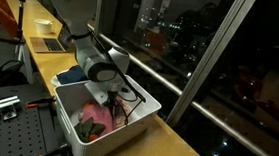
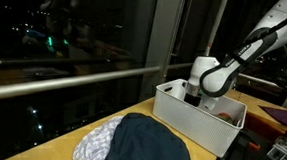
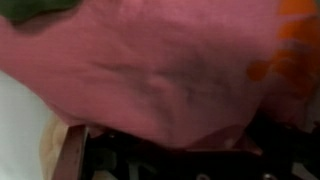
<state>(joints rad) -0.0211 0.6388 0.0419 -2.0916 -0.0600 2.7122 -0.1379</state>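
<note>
My gripper [image 1: 120, 104] reaches down into a white bin [image 1: 144, 117] on the yellow table, in among crumpled clothes. Its jaws hang open just above a pink cloth [image 1: 101, 115], with nothing seen between them. A green cloth [image 1: 85, 130] lies beside the pink one. In the wrist view the pink cloth [image 3: 160, 70] fills nearly the whole picture, very close, with the green cloth [image 3: 35, 8] at the top left corner and an orange patch [image 3: 290, 40] at the right. The gripper [image 2: 195, 97] dips behind the white bin's wall [image 2: 191, 127].
A dark blue garment [image 2: 147, 145] lies on a pale patterned cloth [image 2: 91, 150] on the table beside the bin. A laptop [image 1: 50, 45] and a cup [image 1: 45, 25] stand farther along. A window rail [image 1: 179, 86] borders the table.
</note>
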